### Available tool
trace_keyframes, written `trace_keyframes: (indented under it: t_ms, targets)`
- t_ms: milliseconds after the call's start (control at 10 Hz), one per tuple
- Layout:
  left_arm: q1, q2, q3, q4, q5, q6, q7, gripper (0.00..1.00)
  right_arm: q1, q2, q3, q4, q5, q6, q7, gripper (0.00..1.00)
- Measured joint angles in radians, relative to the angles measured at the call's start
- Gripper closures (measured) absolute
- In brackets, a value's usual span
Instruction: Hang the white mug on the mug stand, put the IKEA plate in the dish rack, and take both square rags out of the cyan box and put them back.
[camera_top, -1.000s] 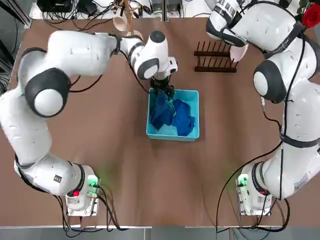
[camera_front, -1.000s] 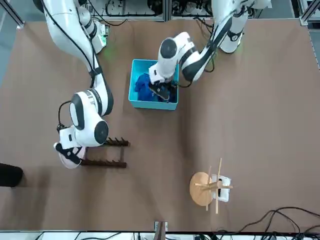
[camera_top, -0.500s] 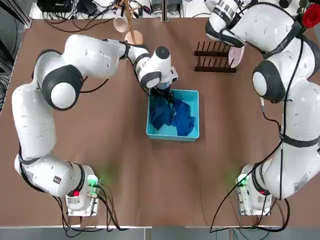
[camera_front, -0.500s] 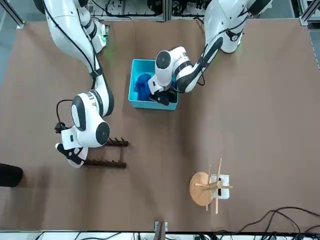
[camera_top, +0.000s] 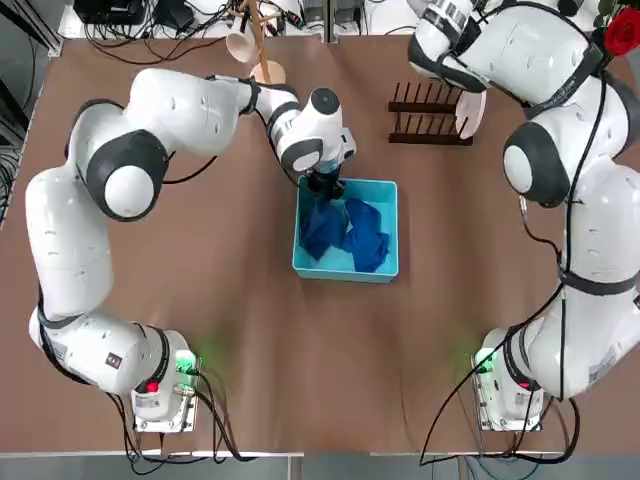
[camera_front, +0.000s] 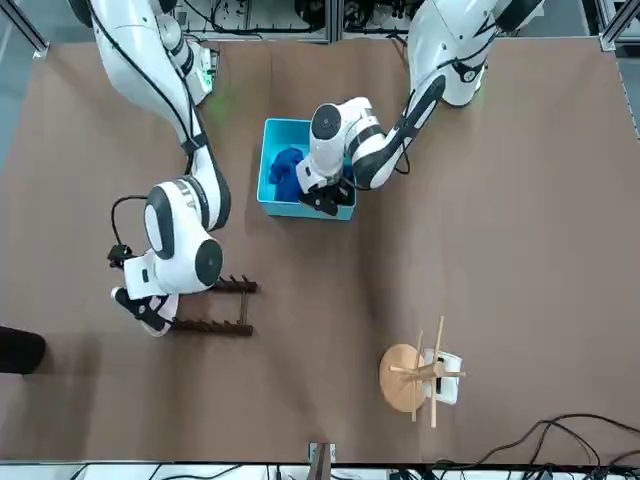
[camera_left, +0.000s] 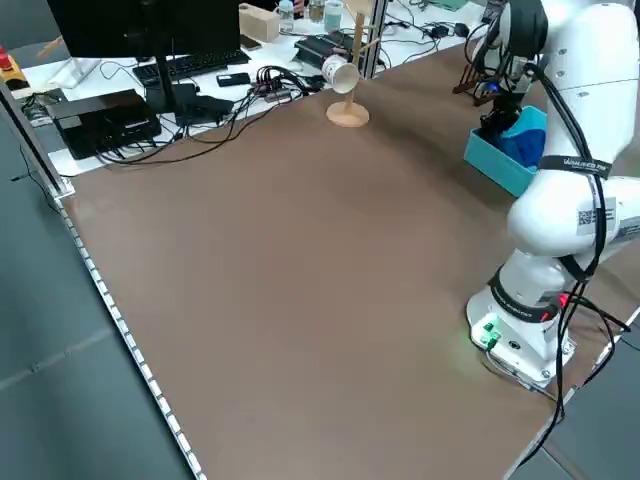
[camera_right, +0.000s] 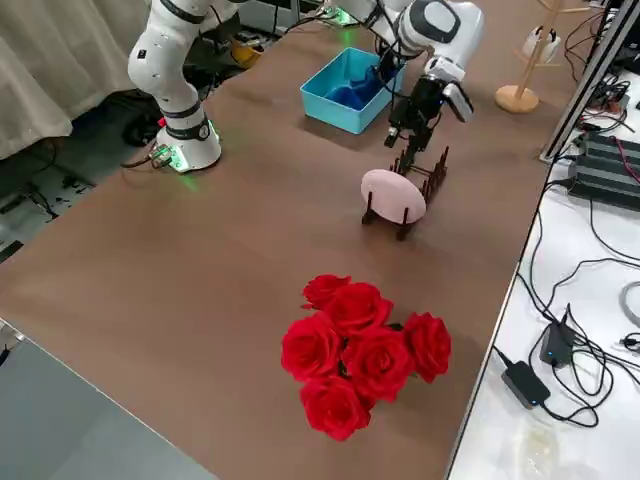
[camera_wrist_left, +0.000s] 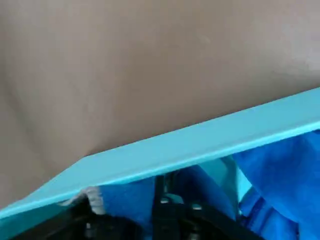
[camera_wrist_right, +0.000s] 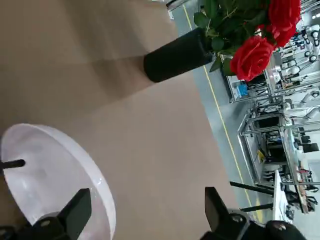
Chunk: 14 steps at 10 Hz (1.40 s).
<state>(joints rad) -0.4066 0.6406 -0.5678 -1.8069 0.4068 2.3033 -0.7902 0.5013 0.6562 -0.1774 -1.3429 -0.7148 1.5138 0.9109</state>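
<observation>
right now both square rags (camera_top: 345, 232) lie crumpled side by side in the cyan box (camera_top: 345, 276), which sits on the brown tabletop (camera_top: 300, 340). my left gripper (camera_top: 325, 186) is down at the box's far left corner, by the left-hand rag, its fingers drawn together; i cannot tell whether any cloth is pinched between them. well apart from the box, the ikea plate (camera_right: 393, 196) stands on edge in the dish rack (camera_top: 432, 139), near one end. my right gripper (camera_wrist_right: 147, 202) hovers just beside that plate, its fingers spread wide and nothing between them. toward the table's far edge, the white mug (camera_front: 449, 380) hangs from a peg of the mug stand (camera_front: 402, 378). past the rack, red roses (camera_right: 357, 355) rise from a black vase (camera_wrist_right: 177, 55).
</observation>
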Motion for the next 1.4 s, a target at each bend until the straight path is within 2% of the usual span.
trace_keyframes:
  t_ms: [300, 500, 600, 800, 1000, 1200, 1400]
  targets:
    - [0.0, -0.068, -0.005, 0.01, 0.0, -0.062, 0.001, 0.96, 0.0, -0.018, -0.005, 0.056, 0.171, -0.002, 0.0, 0.0]
    - [0.001, -0.174, -0.004, 0.025, -0.006, -0.172, 0.026, 0.96, -0.003, -0.067, -0.006, 0.058, 0.302, -0.005, -0.041, 0.0]
    - [0.003, -0.245, 0.009, 0.029, -0.041, -0.239, 0.035, 0.96, -0.005, -0.089, -0.006, 0.058, 0.367, -0.005, -0.094, 0.0]
    - [0.011, -0.377, 0.1, 0.028, -0.138, -0.347, 0.102, 0.96, -0.021, -0.127, -0.008, 0.059, 0.529, 0.013, -0.236, 0.0]
    - [0.09, -0.464, 0.145, 0.024, -0.174, -0.431, 0.237, 0.96, -0.043, -0.144, -0.008, 0.05, 0.673, 0.071, -0.351, 0.0]
    - [0.162, -0.497, 0.193, 0.014, -0.187, -0.491, 0.371, 0.96, -0.04, -0.16, -0.005, -0.001, 0.842, 0.135, -0.373, 0.0]
    - [0.171, -0.498, 0.317, -0.019, -0.196, -0.502, 0.513, 0.96, -0.007, -0.17, 0.001, -0.053, 0.93, 0.145, -0.373, 0.0]
